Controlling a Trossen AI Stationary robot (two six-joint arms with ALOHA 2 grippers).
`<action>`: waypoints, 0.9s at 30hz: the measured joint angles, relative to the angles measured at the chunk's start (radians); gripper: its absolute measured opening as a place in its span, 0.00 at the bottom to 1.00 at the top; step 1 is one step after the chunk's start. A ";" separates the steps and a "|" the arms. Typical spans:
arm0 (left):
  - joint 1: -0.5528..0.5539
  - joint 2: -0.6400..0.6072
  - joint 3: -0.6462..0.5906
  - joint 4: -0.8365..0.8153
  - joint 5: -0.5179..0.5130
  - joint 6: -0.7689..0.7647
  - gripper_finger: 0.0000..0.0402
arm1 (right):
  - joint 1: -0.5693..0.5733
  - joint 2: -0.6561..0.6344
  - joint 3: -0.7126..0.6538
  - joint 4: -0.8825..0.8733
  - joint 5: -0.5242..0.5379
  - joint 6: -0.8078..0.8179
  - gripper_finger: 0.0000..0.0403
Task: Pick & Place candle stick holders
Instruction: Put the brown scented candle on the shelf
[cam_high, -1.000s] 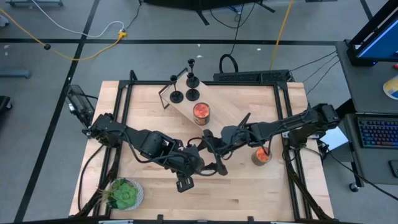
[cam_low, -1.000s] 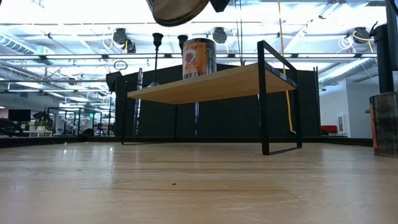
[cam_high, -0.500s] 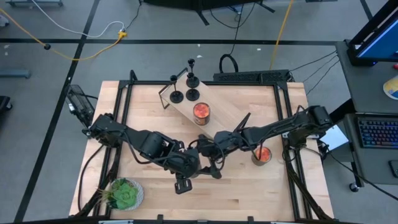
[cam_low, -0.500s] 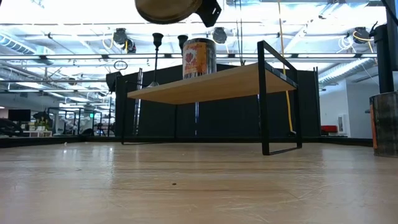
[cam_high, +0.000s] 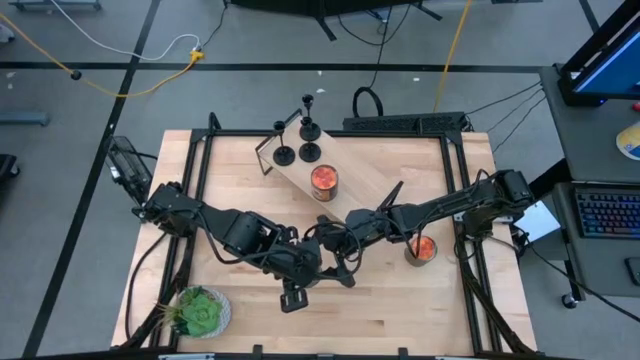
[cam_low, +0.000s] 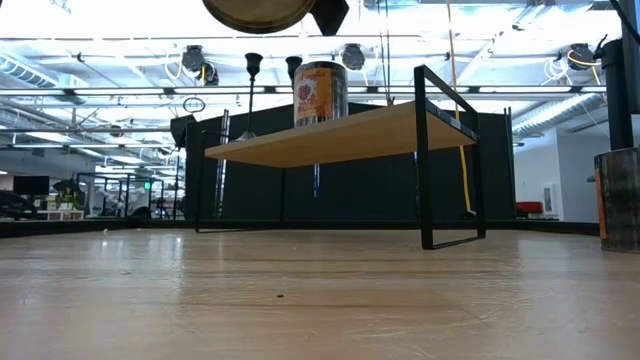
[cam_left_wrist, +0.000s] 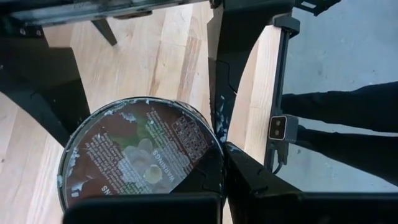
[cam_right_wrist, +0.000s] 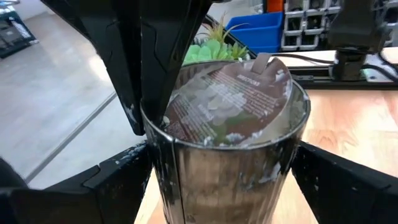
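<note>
High view, workshop floor: a pale wood-plank table (cam_high: 400, 310) in a black metal frame stands on grey concrete crossed by dark lines, a yellow cable (cam_high: 455, 45) trailing behind it and a keyboard (cam_high: 608, 212) on a desk at the right. At the table's back, a small wooden shelf (cam_high: 355, 190) on thin black legs carries the candle stick holders (cam_high: 309, 152), matte black with round bases and thin stems, next to an orange-labelled can (cam_high: 323, 180). A 2nd can (cam_high: 420, 250) sits on the table to the right, and a leafy plant (cam_high: 200, 312) at the front-left corner.

The 2 arms meet over the table's middle and hide what is between them. The right wrist view shows it: a ribbed metal tin (cam_right_wrist: 236, 106) with a printed label on its base. The left gripper (cam_high: 318, 243) is clamped on the tin's wall. The right gripper (cam_right_wrist: 227, 180) has its fingers spread wide to either side of the tin; whether they touch it is unclear. From table height the tin is cut off at the picture's top, above a hall of ceiling lights.
</note>
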 joint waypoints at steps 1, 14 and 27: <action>0.000 0.000 0.000 0.004 -0.003 0.004 0.00 | -0.001 0.000 0.000 0.000 -0.011 0.007 0.88; -0.020 0.005 0.000 0.012 -0.051 -0.012 0.00 | 0.007 0.004 -0.004 -0.019 -0.020 0.049 0.88; -0.021 0.003 0.000 0.033 -0.081 0.006 0.00 | 0.004 0.006 -0.032 0.054 -0.036 0.074 0.88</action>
